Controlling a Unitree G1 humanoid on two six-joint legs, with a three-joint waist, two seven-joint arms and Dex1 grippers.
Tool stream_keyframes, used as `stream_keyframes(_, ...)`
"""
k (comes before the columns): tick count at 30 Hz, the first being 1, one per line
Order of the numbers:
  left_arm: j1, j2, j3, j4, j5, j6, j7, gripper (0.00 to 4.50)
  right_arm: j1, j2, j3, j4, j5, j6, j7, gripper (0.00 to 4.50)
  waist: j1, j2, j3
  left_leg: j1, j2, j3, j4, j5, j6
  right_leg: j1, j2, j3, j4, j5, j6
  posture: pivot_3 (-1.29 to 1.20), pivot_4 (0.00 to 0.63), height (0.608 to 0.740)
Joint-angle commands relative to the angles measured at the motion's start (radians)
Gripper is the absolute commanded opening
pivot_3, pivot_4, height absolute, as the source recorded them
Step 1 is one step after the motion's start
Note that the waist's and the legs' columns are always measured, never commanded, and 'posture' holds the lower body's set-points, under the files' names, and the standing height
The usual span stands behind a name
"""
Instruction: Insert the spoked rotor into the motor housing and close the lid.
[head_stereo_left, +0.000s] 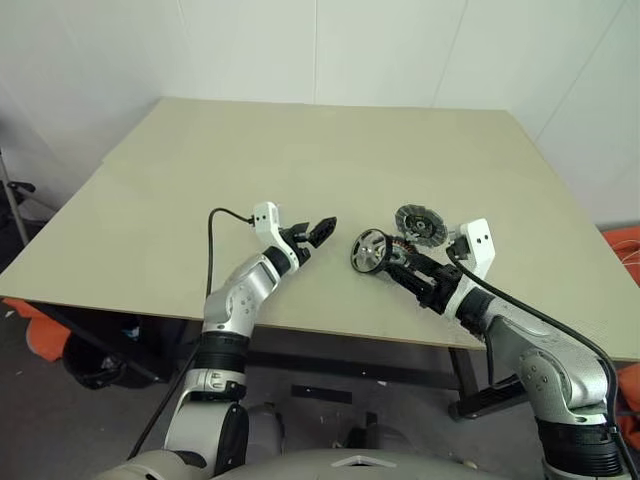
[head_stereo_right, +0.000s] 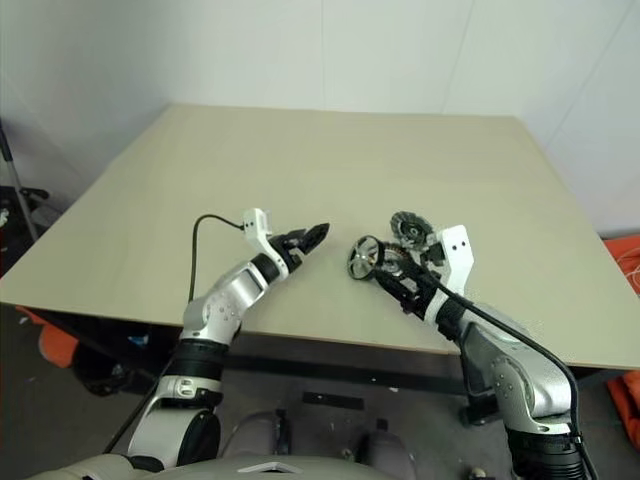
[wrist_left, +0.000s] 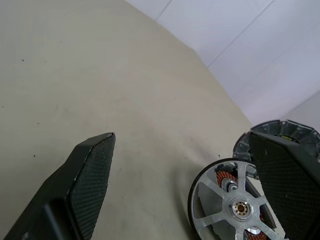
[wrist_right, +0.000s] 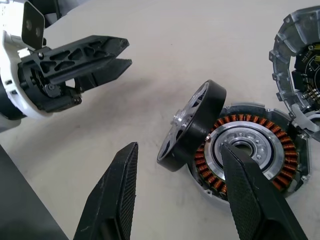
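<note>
On the beige desk (head_stereo_left: 300, 180), spoked rotor (wrist_right: 192, 125) leans tilted against motor housing (wrist_right: 250, 150), not seated; both grippers' jaws apart, empty; lid (head_stereo_left: 420, 222) waits behind.

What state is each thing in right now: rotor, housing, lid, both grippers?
Black-rimmed silver spoked rotor: tilted on edge, leaning against the housing rim, not seated.
Grey cylindrical motor housing with copper windings: lying on the table, windings exposed, centre hole empty.
Dark grey slotted lid: off the housing, beside it.
Left gripper: open, holding nothing.
Right gripper: open, fingers either side of the rotor and housing, gripping nothing.
Beige table: carries all three parts.
</note>
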Motion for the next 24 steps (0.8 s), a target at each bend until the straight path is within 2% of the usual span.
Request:
stream_keyframes(1, -0.003, -0.003, 0.006, -0.053, -0.023, -0.002, 0.003, 4.5, -0.041, 0.034, -0.03, -0.04, 0.08, 0.1, -0.067, 2.93, 0.0, 0.0, 0.0, 0.0, 0.0, 0.0, 0.0, 0.0, 0.0, 0.0, 0.0, 0.0, 0.0, 0.0, 0.0, 0.0, 0.0, 0.74)
stream_keyframes(8, 0.003, -0.007, 0.013, -0.074, -0.047, 0.008, 0.01, 4.5, -0.132, 0.1, -0.107, 0.013, 0.185, 0.236, -0.177, 2.93, -0.001, 0.0, 0.0, 0.0, 0.0, 0.0, 0.0, 0.0, -0.001, 0.0, 0.0, 0.0, 0.0, 0.0, 0.0, 0.0, 0.0, 0.74)
stream_keyframes(24, 0.011, -0.008, 0.013, -0.093, -0.08, 0.016, 0.008, 4.5, -0.098, 0.066, -0.116, 0.062, 0.15, 0.215, -0.169, 2.93, 0.0, 0.0, 0.0, 0.0, 0.0, 0.0, 0.0, 0.001, -0.002, 0.0, 0.0, 0.0, 0.0, 0.0, 0.0, 0.0, 0.0, 0.74)
